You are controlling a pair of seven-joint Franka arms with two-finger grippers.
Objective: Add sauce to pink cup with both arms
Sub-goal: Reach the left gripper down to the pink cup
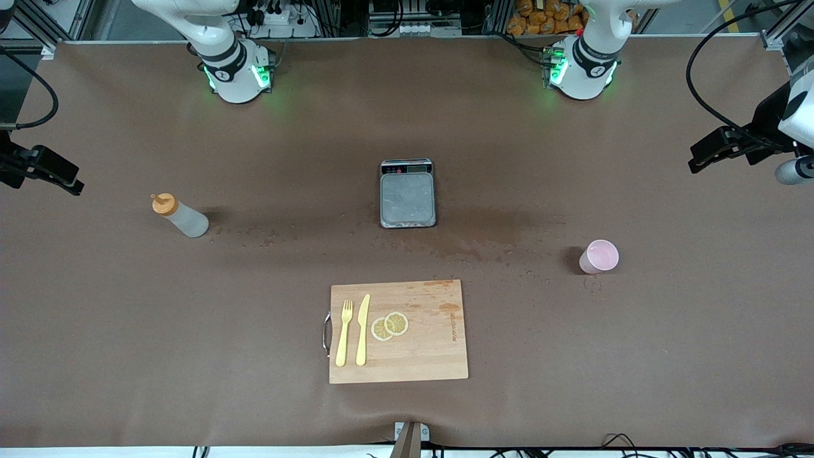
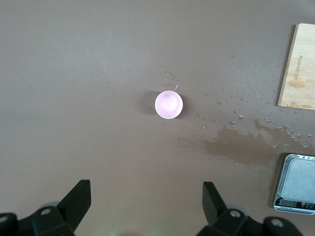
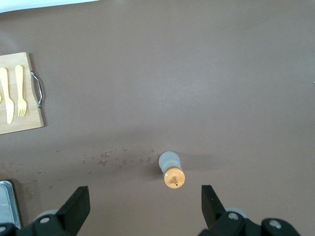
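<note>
Nearest the front camera lies the wooden cutting board (image 1: 407, 356) with a metal handle; on it a yellow fork (image 1: 344, 333), a yellow knife (image 1: 362, 329) and two lemon slices (image 1: 390, 326). Printing along one board edge is too small to read. Farther from the camera, at table centre, sits the grey scale (image 1: 407, 193); its display cannot be read. Wet stains mark the brown table (image 1: 127, 331) near the scale.

Left gripper (image 2: 145, 206): jaws fully open, empty, high over the pink cup (image 1: 599, 256), which stands upright toward the left arm's end.

Right gripper (image 3: 145, 206): jaws fully open, empty, high over the sauce (image 1: 180, 215), a bottle standing toward the right arm's end
</note>
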